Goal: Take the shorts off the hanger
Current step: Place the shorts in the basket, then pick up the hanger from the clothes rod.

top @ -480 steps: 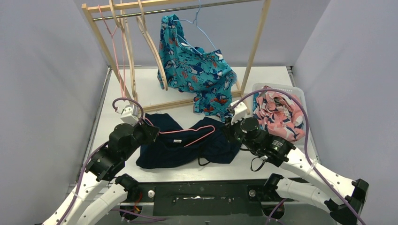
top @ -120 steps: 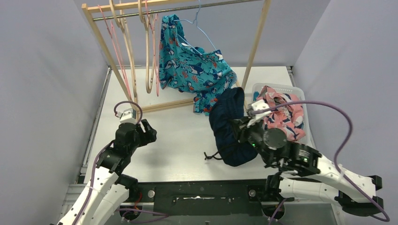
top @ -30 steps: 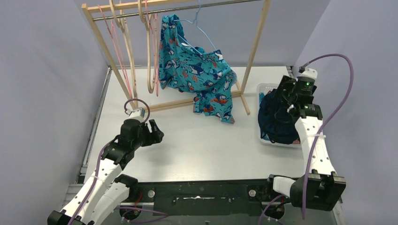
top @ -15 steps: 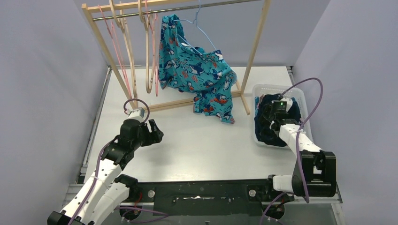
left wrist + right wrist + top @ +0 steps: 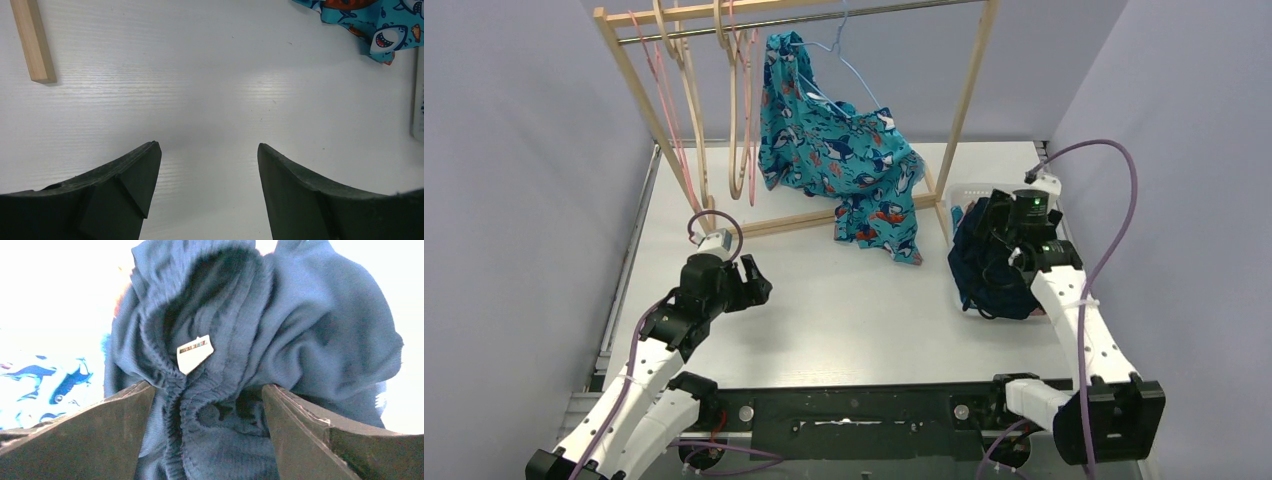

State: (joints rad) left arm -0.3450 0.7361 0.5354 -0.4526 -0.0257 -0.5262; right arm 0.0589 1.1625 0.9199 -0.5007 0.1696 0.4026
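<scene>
- My left gripper point(image 5: 208, 150) hangs low over the left side of the white table point(image 5: 844, 310). Its fingers are spread wide, and only tabletop shows between them.
- From that wrist I see the end of a wooden bar point(image 5: 32, 42) lying on the table ahead to the left. A corner of shark-print cloth shows at the far right.
- My right gripper point(image 5: 205, 387) is out over the white basket point(image 5: 980, 190) at the right of the table, fingers set wide apart.
- The navy shorts point(image 5: 979, 275) lie heaped in that basket, off any hanger. Part of them spills over its left rim towards the table.
- In the right wrist view the navy fabric bulges up into the gap between my fingers. The elastic waistband is bunched and a small white label point(image 5: 195, 352) shows.
- I cannot tell whether the cloth presses on the pads, but the jaws are not closed on it.
- The teal shark-print shorts point(image 5: 839, 150) are on the blue wire hanger point(image 5: 861, 72). It hooks over the rail point(image 5: 894, 8) of the wooden rack point(image 5: 969, 90) at the back of the table.
- They hang crooked, bunched to one side, and their lowest hem drops past the rack's base bar to the tabletop.
- Left of them on the same rail hang bare wooden hangers point(image 5: 740, 190) and thin pink hangers point(image 5: 669, 110).
</scene>
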